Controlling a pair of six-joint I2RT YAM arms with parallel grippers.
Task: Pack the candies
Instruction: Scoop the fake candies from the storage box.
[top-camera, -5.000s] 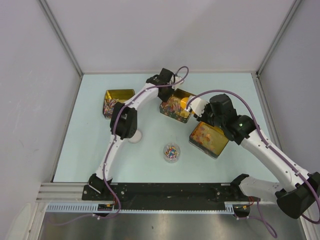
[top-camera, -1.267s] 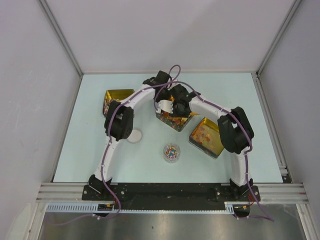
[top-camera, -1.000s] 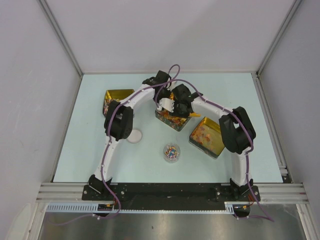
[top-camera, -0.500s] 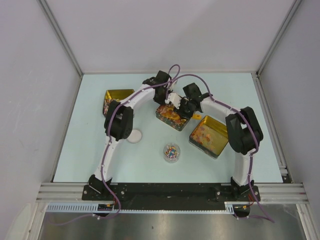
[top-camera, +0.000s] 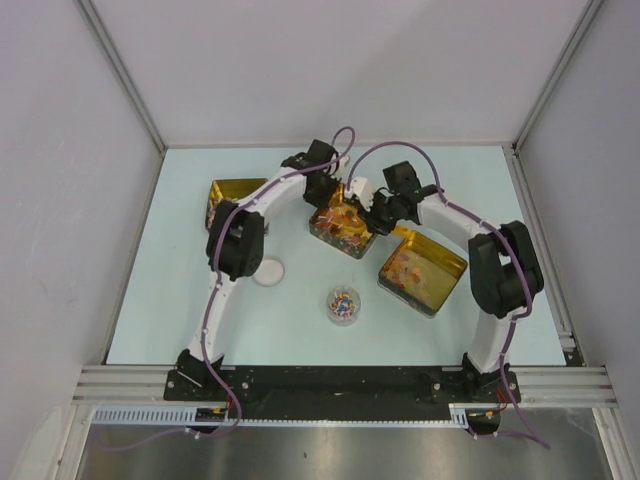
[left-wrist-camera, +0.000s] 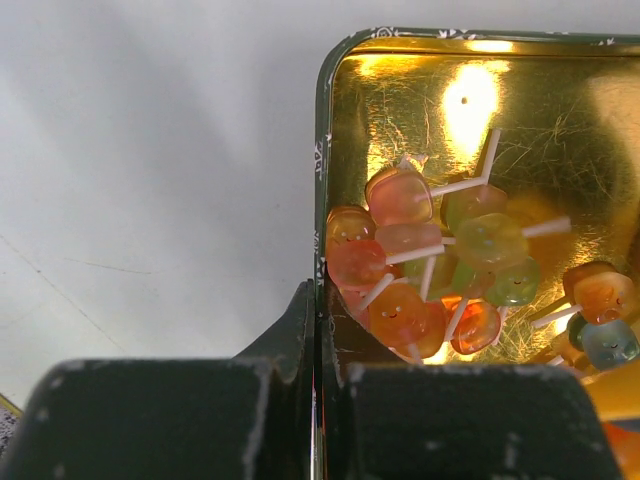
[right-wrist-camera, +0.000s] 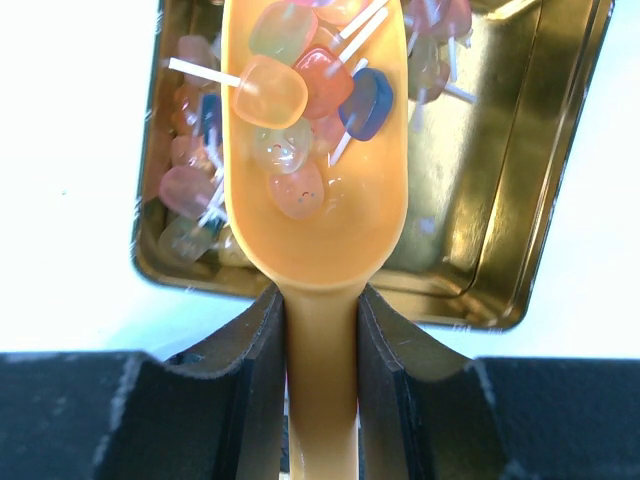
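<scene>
Right gripper (right-wrist-camera: 320, 322) shifted to middle tin's (top-camera: 345, 246) far-right, clamping loaded orange scoop (right-wrist-camera: 315, 150) over it; left gripper (left-wrist-camera: 318, 322) pinches its rim; candies (top-camera: 343, 300) in cup (top-camera: 343, 317) nearside.

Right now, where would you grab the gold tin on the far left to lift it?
Probably by its far wall, pinched from above, one finger inside and one outside. The far-left gold tin is open, thin-walled and looks too wide to span, and its candies lie toward its left side.

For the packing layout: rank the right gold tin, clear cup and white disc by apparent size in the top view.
1. right gold tin
2-3. clear cup and white disc: nearly alike, too close to rank.
</scene>
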